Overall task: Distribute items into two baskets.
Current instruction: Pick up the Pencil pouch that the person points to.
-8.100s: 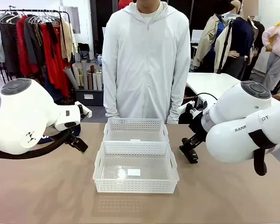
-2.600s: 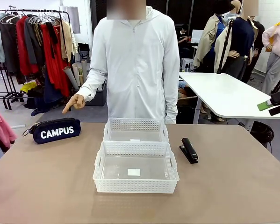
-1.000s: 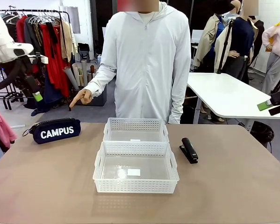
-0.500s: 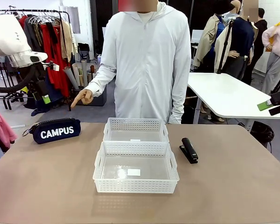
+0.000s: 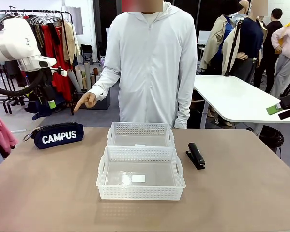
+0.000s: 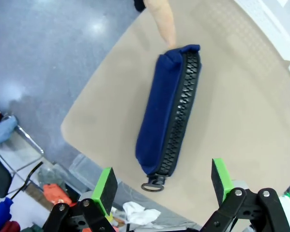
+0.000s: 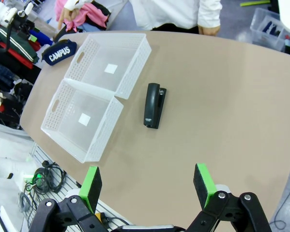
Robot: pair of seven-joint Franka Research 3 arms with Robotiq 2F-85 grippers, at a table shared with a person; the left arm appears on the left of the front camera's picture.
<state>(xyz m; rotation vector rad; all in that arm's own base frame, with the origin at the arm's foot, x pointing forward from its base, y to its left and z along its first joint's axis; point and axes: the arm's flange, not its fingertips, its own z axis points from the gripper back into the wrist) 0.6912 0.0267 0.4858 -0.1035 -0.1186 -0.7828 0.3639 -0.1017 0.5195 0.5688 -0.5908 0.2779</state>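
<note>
Left wrist view: pouch (image 6: 168, 108) beneath pincer (image 6: 162, 180)

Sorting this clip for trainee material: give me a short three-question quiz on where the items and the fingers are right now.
1. True or false: the stapler lies in one of the baskets.
2. What lies below the open left fingers? A) pouch B) stapler C) a basket
3. On which of the robot's sides of the baskets is the stapler?
Key: 1 false, it lies on the table beside them; 2 A; 3 right.
</note>
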